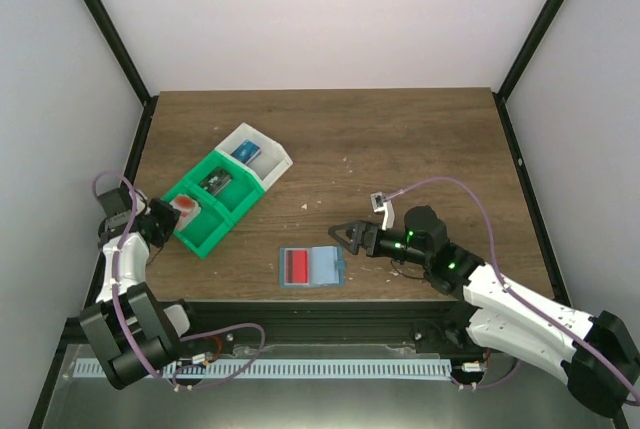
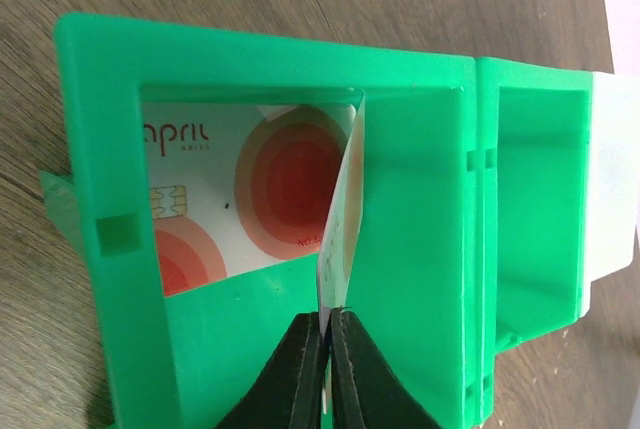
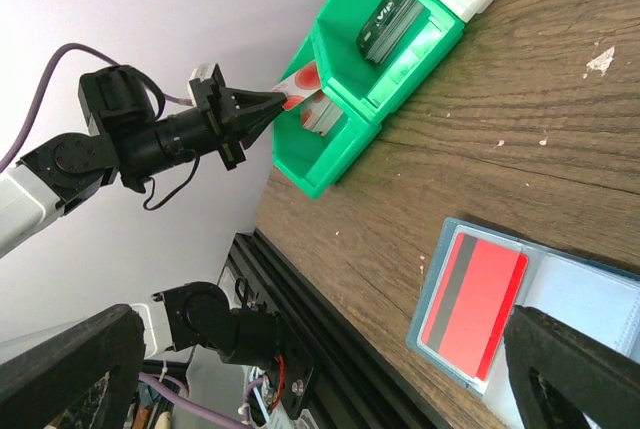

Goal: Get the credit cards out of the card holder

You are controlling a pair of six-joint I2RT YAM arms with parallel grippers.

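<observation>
Two cards sit at the far left, in the end compartment of the tray (image 2: 100, 129) nearest the left arm. The flat card (image 2: 260, 199) lies face up on the floor, glossy white with red rings and a chip. The upright card (image 2: 342, 229) stands on edge, its upper edge pinched between the clenched jaws of the left gripper (image 2: 328, 321). The tray is hard green moulded plastic with straight walls, so a card set inside should stay put. Towards the middle of the brown wood-grain table (image 1: 420, 149), the holder (image 1: 328, 265) lies open and flat, a soft-looking pale blue bifold. A red card (image 1: 296, 267) with a dark stripe is tucked in its left pocket. This card is probably light, thin, stiff and slick. The best hold is likely a pinch on an exposed edge, then a slide out along the pocket. The holder looks light enough to drag along, so it may need pinning. Just right of it, the right gripper (image 1: 342, 238) hovers with jaws spread wide and nothing in them.
</observation>
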